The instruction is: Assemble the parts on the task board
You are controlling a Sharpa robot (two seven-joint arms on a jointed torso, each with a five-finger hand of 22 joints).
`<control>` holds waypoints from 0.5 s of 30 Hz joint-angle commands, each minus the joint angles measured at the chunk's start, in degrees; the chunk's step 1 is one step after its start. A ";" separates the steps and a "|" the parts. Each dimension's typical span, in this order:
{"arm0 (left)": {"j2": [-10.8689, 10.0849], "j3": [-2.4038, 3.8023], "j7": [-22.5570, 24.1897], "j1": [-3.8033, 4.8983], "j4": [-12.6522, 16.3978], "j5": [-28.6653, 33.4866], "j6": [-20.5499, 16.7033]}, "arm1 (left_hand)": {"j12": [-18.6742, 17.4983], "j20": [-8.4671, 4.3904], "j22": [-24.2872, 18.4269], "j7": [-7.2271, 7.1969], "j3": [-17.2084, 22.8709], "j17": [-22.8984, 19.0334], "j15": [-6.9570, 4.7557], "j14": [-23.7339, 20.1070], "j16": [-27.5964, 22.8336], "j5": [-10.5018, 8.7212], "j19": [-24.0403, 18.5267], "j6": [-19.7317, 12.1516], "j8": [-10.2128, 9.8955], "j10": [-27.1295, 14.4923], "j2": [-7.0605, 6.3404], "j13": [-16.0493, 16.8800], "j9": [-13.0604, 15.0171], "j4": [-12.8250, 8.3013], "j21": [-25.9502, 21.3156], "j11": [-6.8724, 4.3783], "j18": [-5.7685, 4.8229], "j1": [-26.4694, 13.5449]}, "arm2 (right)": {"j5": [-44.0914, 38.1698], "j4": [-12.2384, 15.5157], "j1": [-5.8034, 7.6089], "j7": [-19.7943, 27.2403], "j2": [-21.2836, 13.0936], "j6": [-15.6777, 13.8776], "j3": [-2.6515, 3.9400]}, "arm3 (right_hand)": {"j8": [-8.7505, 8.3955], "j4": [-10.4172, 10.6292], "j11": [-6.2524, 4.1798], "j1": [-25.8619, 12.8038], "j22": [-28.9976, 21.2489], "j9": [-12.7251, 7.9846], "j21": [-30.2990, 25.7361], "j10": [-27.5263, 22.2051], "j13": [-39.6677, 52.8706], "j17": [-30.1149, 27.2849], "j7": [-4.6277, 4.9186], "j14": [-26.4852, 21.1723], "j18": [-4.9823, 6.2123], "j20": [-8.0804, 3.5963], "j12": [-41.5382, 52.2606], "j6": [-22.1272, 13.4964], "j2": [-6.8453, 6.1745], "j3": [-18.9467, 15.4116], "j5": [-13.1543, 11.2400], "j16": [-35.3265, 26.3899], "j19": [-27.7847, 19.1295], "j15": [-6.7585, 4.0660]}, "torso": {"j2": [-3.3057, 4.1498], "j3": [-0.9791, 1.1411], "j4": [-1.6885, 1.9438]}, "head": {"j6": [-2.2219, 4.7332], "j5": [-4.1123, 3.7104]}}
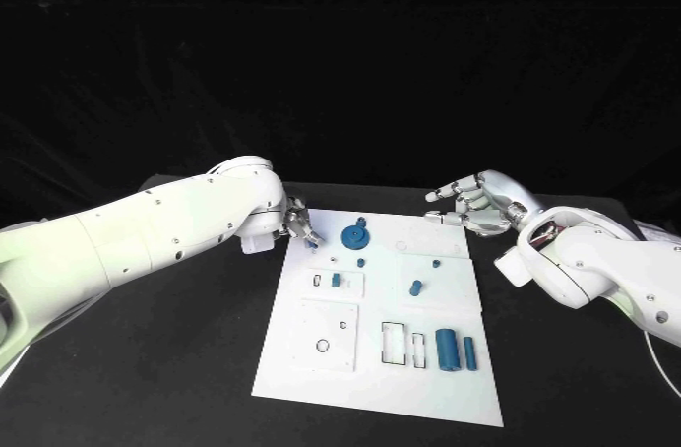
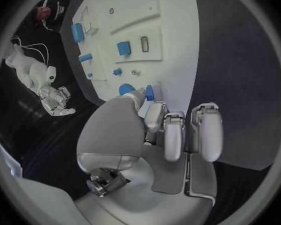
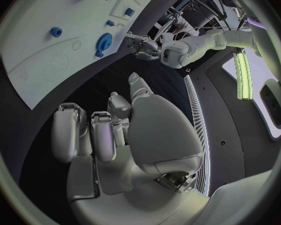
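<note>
task board [image 1: 372, 368] lies flat in the middle of the black worktop [image 1: 170, 368], a white plate with its long side running from the near edge toward the far edge. blue parts sit on it: a round gear-like part [image 1: 355, 235] near the board's far left corner, a small peg [image 1: 416, 287] close to the middle, and two upright-lying cylinders [image 1: 447, 349] side by side near the board's near right corner, next to outlined rectangular slots. the left arm reaches in across the worktop's left side, bent at the wrist, and the left robot hand [image 1: 298, 223] sits at the board's far left corner, just beside the gear-like part; its fingers [image 2: 172, 132] are curled inward, close together, and whether the tips pinch anything cannot be told. the right arm comes in from the right side, and the right robot hand [image 1: 468, 206] hovers past the board's far right corner, off the plate, its fingers [image 3: 84, 135] bent and slightly apart with nothing in them.
</note>
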 commanded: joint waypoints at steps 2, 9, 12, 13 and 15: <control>-1.91 -0.04 -0.13 -0.76 3.58 2.89 -2.88 | -0.18 -0.37 9.24 0.00 5.45 15.08 -0.17 5.91 0.18 0.01 3.06 -0.30 0.40 0.12 -0.26 0.03 0.06 -4.72 -0.11 0.01 0.33 -0.64 | -0.51 0.00 -0.06 -0.07 -0.02 0.96 -0.04 | -0.07 -0.03 -0.01 -0.61 -0.07 0.01 -0.20 -0.32 0.01 9.54 -0.05 4.60 0.82 -0.06 -0.25 0.49 -0.16 -0.33 0.06 -0.27 -0.25 -0.38 | -0.12 0.11 0.23 | -0.19 0.12; -5.03 -0.94 -0.50 -2.11 9.39 1.38 -6.46 | -0.07 -0.39 9.42 -0.04 6.17 15.08 -0.18 5.91 0.18 -0.03 3.15 -0.25 0.66 0.22 -0.61 0.10 0.21 -4.83 0.02 -0.02 0.28 -1.25 | -0.51 0.09 -0.07 -0.17 -0.23 0.99 -0.09 | -0.06 -0.07 -0.03 -0.62 -0.07 0.02 -0.22 -0.22 0.06 9.59 -0.08 4.62 0.82 -0.08 -0.05 0.57 -0.02 -0.47 0.24 -0.25 -0.23 -0.40 | -0.22 0.10 0.46 | -0.54 0.10; -5.84 -1.20 -0.46 -2.68 11.16 -0.47 -7.31 | 0.08 -0.41 9.55 -0.08 6.47 15.08 -0.19 5.91 0.18 -0.03 3.22 -0.20 0.78 0.33 -0.77 0.22 0.28 -4.92 0.11 -0.05 0.25 -1.41 | -0.51 0.09 -0.07 -0.18 -0.23 0.98 -0.11 | -0.06 -0.07 -0.03 -0.62 -0.07 0.02 -0.22 -0.22 0.06 9.59 -0.08 4.62 0.82 -0.08 -0.05 0.57 -0.02 -0.47 0.24 -0.25 -0.23 -0.40 | -0.32 0.02 0.59 | -0.78 0.05; -6.04 -1.25 -0.53 -2.82 11.59 -0.82 -7.29 | 0.12 -0.41 9.58 -0.09 6.52 15.08 -0.19 5.91 0.18 -0.03 3.24 -0.19 0.81 0.36 -0.80 0.27 0.29 -4.94 0.14 -0.06 0.24 -1.45 | -0.51 0.10 -0.07 -0.18 -0.23 0.97 -0.11 | -0.06 -0.07 -0.03 -0.62 -0.07 0.02 -0.22 -0.22 0.06 9.59 -0.08 4.62 0.82 -0.08 -0.05 0.57 -0.02 -0.47 0.24 -0.25 -0.23 -0.40 | -0.33 0.01 0.62 | -0.82 0.04; -6.60 -1.35 -0.80 -3.18 12.78 -1.71 -7.16 | 0.25 -0.42 9.71 -0.12 6.72 15.08 -0.20 5.91 0.18 -0.08 3.30 -0.15 0.89 0.45 -0.91 0.38 0.34 -5.00 0.24 -0.08 0.21 -1.56 | -0.51 0.11 -0.08 -0.18 -0.23 0.96 -0.13 | -0.06 -0.07 -0.03 -0.62 -0.07 0.02 -0.22 -0.22 0.06 9.59 -0.08 4.62 0.82 -0.08 -0.05 0.57 -0.02 -0.47 0.24 -0.25 -0.23 -0.40 | -0.28 0.02 0.62 | -0.83 0.07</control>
